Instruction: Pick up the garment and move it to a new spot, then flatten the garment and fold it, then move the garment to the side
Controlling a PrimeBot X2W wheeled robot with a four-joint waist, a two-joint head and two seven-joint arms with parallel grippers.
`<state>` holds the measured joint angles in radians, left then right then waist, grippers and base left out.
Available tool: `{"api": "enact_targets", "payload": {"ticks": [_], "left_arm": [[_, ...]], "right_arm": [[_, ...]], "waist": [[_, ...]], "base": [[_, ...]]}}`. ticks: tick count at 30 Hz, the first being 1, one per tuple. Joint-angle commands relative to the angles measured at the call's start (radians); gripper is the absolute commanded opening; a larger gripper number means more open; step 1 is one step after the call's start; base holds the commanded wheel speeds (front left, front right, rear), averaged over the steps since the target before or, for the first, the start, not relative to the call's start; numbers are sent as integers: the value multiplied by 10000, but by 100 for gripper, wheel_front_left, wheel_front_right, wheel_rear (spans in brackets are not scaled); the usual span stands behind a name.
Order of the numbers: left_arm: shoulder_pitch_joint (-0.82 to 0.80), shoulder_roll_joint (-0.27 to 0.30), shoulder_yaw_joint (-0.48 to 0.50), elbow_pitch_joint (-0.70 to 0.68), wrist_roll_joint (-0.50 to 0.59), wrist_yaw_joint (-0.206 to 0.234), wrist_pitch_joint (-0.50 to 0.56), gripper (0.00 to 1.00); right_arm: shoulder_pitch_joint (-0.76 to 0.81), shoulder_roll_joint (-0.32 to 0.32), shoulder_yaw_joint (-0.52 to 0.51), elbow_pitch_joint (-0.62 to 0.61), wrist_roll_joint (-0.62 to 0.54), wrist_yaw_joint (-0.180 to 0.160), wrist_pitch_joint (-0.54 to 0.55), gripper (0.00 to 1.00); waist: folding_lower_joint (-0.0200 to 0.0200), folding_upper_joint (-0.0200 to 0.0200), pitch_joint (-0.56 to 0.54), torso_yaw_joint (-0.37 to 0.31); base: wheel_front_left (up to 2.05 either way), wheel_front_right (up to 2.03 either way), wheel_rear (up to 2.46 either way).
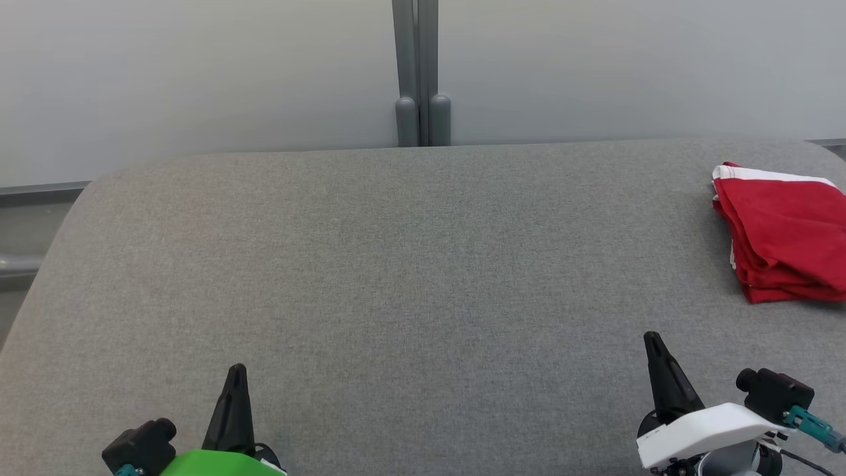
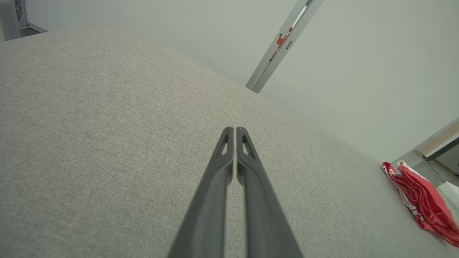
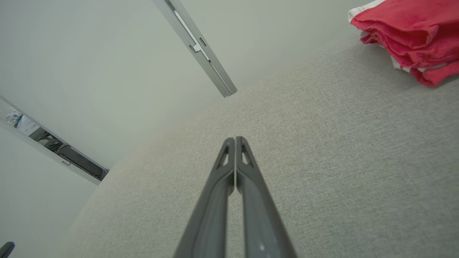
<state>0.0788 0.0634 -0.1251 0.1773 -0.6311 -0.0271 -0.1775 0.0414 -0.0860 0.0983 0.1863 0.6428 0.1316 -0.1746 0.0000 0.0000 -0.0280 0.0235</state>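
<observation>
At far right, folded red garment

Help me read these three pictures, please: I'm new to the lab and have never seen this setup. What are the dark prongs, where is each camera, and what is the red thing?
This is a two-armed robot. The wide picture comes from a camera on its head, looking down at a grey padded table. The dark prongs are its grasping parts: the left tool at the lower left, the right tool at the lower right. The other two pictures come from cameras on each wrist, looking along that tool's own two fingers. In both, the fingers are pressed together with nothing between them, so neither tool holds anything. The red thing is a folded garment with white trim, lying at the table's far right, apart from both tools.
</observation>
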Motion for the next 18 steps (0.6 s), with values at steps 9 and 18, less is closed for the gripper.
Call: {"api": "enact_targets", "payload": {"ticks": [9,18], "left_arm": [[-533,143,287,0,-1622,-198,335,0],[-717,175,491,71,-2818,-317,616,0]], "right_arm": [[-453,-72,-257,-26,1600,-4,363,0],[-604,-70,-440,47,2770,-5,654,0]], "waist": [[0,0,29,-21],[0,0,56,-42]], "base": [[0,0,0],[0,0,0]]}}
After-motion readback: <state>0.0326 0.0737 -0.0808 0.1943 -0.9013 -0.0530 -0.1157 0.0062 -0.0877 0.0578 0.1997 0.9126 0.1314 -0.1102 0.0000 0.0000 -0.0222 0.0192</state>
